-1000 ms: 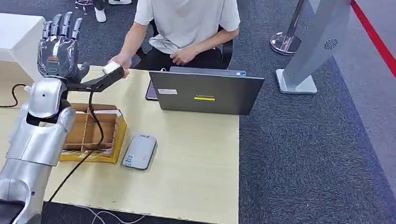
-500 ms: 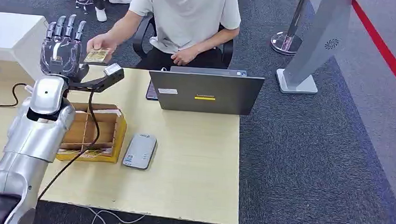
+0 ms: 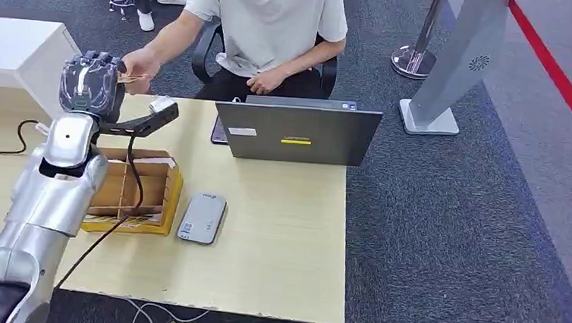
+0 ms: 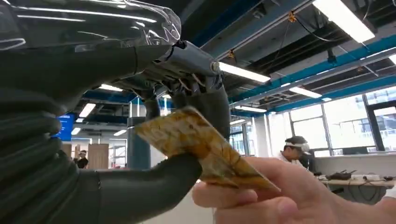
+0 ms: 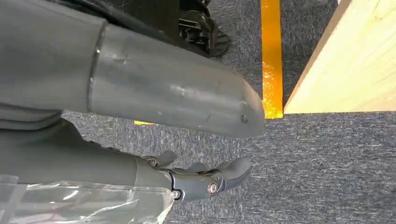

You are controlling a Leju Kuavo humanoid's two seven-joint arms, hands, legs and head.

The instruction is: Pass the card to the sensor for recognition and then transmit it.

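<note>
While a person's hand [image 4: 280, 196] holds its other end, the left hand [image 3: 91, 83] pinches the card [image 4: 201, 147].

Our left arm [image 3: 53, 191] is a run of rounded silver shells with a domed joint near the wrist, ending in a dark, glossy left hand [image 3: 89, 83] with grey knuckle segments. A black cable [image 3: 133, 189] trails down beside it. Our right hand [image 5: 196, 179] shows smooth grey fingers, a small round screw and a clear plastic cover.

Gold card [image 4: 201, 147] betw. thumb & fingers
</note>
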